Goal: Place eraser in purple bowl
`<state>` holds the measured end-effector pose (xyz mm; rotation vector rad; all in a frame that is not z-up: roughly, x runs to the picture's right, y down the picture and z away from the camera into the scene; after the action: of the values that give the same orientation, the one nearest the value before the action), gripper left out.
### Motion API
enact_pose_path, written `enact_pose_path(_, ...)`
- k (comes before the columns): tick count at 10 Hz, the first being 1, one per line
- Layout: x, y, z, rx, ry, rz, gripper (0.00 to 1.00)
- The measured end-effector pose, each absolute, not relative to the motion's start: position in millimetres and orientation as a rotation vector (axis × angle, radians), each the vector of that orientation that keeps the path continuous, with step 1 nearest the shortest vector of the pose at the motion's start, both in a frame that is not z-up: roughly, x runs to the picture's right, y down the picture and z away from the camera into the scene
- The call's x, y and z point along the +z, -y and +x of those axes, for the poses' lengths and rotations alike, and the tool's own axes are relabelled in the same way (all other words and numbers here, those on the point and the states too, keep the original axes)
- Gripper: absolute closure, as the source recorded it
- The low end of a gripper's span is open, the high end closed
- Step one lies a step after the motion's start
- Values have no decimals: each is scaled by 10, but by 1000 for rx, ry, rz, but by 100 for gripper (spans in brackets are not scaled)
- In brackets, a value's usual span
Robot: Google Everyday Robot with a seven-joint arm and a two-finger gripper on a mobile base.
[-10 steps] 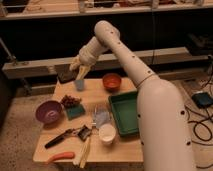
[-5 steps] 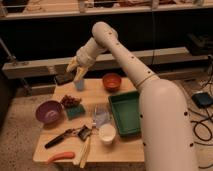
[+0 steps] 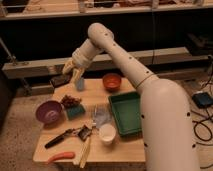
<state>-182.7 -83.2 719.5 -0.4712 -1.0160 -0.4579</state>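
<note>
My gripper point(image 3: 69, 74) hangs above the table's back left corner, at the end of the white arm that reaches in from the right. It looks shut on the eraser point(image 3: 59, 80), a small dark flat block that sticks out to the left of the yellowish fingers point(image 3: 76, 74). The purple bowl point(image 3: 49, 111) stands on the left of the wooden table point(image 3: 125, 147), below and a little left of the gripper. The eraser is well above the bowl and behind it.
An orange-red bowl point(image 3: 112, 81) stands at the back. A green tray point(image 3: 127, 112) is at the right. A teal sponge point(image 3: 76, 111), a brown clump point(image 3: 71, 101), a white cup point(image 3: 106, 134), a black-handled tool point(image 3: 62, 138), an orange carrot-like piece point(image 3: 61, 157) and a small blue object point(image 3: 80, 85) lie on the table.
The gripper with the dark block has shifted left, toward the table's back left corner. Things on the table have not moved.
</note>
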Motion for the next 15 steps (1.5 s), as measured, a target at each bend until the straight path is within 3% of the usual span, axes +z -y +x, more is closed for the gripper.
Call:
enact_pose_path(7, 7273, 704, -2213, -519, 971, -499, 100)
enact_pose_path(15, 7767, 401, -2758, -580, 869, -597, 100)
